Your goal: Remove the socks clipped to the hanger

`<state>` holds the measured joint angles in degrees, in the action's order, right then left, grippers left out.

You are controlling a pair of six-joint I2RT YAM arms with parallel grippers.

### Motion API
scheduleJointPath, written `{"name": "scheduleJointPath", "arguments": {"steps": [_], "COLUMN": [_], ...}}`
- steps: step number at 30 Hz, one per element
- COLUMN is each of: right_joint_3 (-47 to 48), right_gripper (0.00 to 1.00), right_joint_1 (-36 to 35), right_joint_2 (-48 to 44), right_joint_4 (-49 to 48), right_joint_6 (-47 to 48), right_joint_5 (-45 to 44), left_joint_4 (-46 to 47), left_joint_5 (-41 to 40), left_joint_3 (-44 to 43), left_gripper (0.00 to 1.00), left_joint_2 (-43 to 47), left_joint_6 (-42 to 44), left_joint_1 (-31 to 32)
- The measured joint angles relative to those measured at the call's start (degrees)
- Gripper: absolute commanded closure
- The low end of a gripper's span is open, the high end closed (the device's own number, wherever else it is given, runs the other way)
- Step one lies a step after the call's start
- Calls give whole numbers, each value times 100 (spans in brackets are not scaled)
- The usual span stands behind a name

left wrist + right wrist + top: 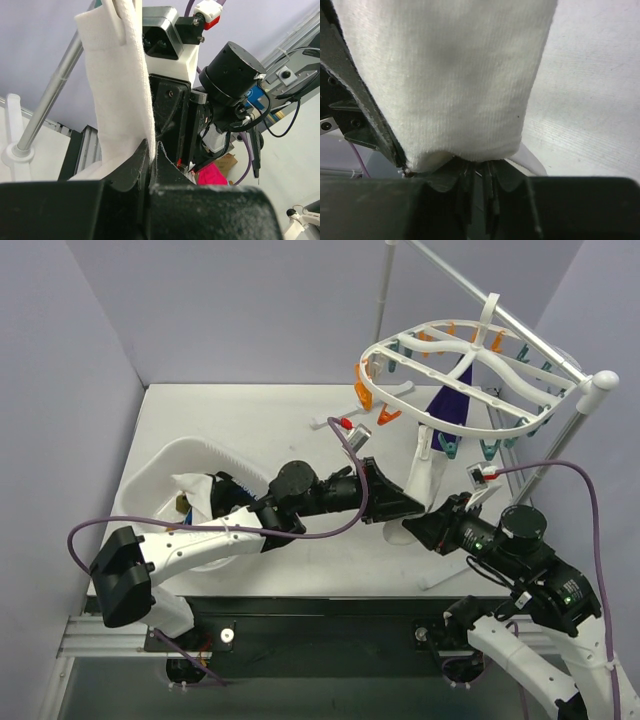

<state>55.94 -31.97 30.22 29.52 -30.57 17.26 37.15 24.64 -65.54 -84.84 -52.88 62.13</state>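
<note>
Hanger: a large white plastic oval ring frame with cross ribs [392,344], hung high at the far right from a metal rack pole [572,430]. Small orange clips [364,392] and teal clips [448,447] dangle around its rim.

Socks on the hanger: a limp, finely ribbed white sock [428,468] hangs straight down from the near side of the frame. Beside it, farther back under the ring, a dark purple sock [455,400] hangs in a pointed shape.

White sock up close: the left wrist view shows it as a flat, pale strip [120,85] running down from the top of the picture. The right wrist view shows its wide cream body [450,75] ending in a rounded lower hem.

Left gripper [408,508]: reached across to the sock's lower end. Its fingertips [151,150] are pressed together with the sock's edge pinched between them.

Right gripper [415,530]: just beside the left one, under the same sock. Its jaws [477,172] are almost together with the hem right at their tips. Whether any fabric is caught cannot be told.

Tub: a white plastic tub [165,465] on the white table [250,420] at the left, well apart from the hanger. It holds a bundle of loose socks [195,490], white and dark.
</note>
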Motion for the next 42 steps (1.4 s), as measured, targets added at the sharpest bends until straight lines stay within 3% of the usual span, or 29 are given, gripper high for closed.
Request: {"name": "scheduleJointPath", "arguments": {"steps": [6,7,8,11,14,17,25,31,33,37,38,40,42], "right_joint_3": [-116,-151,-205,-315,-315,-267,59,151,219,245,243,234,195], "right_gripper": [100,95,89,54,29,16,12,19,28,66,87,100,100], "right_joint_1": [0,0,0,0,0,0,0,0,0,0,0,0,0], "right_joint_2": [-85,-109,-149,-275,-382,-494,-713,-638,-581,-490,-461,-413,-400], "right_joint_4": [-111,-118,-142,-63,192,505,898,979,975,850,796,702,636], "right_joint_6": [-92,-92,-94,-90,24,160,564,1082,1213,1307,1311,1311,1241], "right_joint_5": [-50,-48,-46,-39,-131,-319,-525,-133,35,413,487,597,656], "left_joint_4": [-2,-7,-7,-46,-181,-352,-621,-634,-636,-621,-614,-610,-612], "left_joint_5": [0,-2,-9,-17,-17,-13,247,468,527,614,632,660,675], "left_joint_3": [0,0,0,0,-9,-22,-105,-138,-146,-146,-146,-149,-151], "left_gripper": [100,100,100,100,100,100,100,100,100,100,100,100,99], "left_joint_2": [-79,-79,-79,-79,-79,-66,37,105,105,105,103,103,101], "left_joint_6": [-48,-46,-44,2,101,208,273,238,205,103,83,52,44], "left_joint_1": [46,46,46,46,46,46,44,39,39,39,39,39,37]}}
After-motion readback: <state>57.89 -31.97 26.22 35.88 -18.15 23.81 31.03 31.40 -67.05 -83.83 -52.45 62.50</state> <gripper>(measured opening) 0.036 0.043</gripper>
